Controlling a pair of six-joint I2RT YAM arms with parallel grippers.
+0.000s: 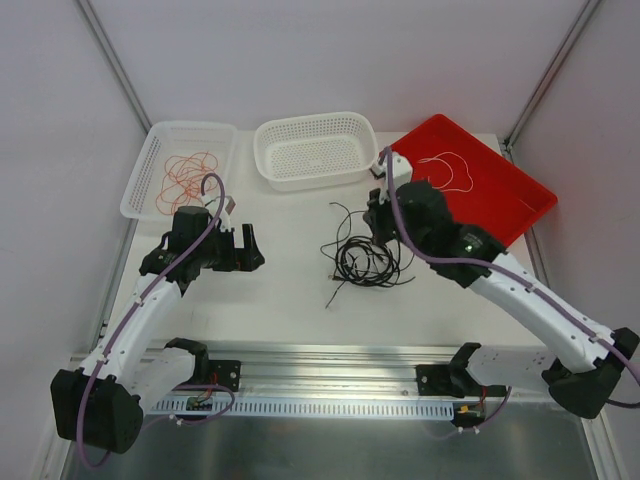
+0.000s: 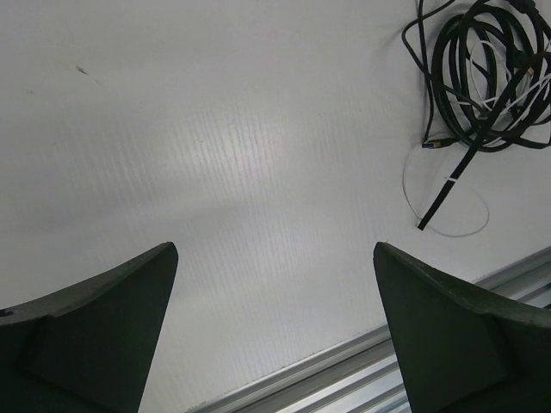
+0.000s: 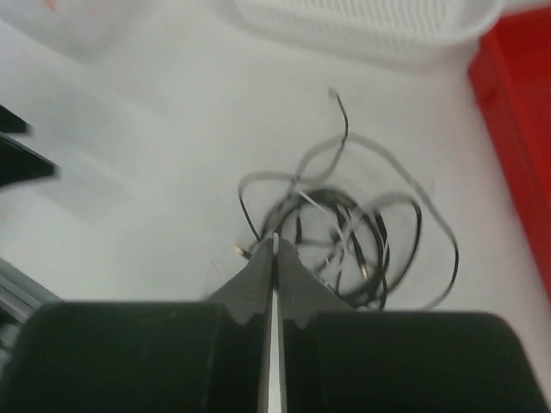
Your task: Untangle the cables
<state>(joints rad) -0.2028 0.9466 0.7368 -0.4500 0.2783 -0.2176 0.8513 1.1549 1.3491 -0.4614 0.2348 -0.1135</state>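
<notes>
The white table (image 1: 290, 300) fills the middle of the top view. Along its far edge sit a clear mesh tray (image 1: 140, 185) at upper left, a white perforated basket (image 1: 265, 158) at upper centre and a red tray (image 1: 510, 195) at upper right. A tangle of black cables (image 1: 365, 262) lies just right of centre on the bare tabletop.
</notes>
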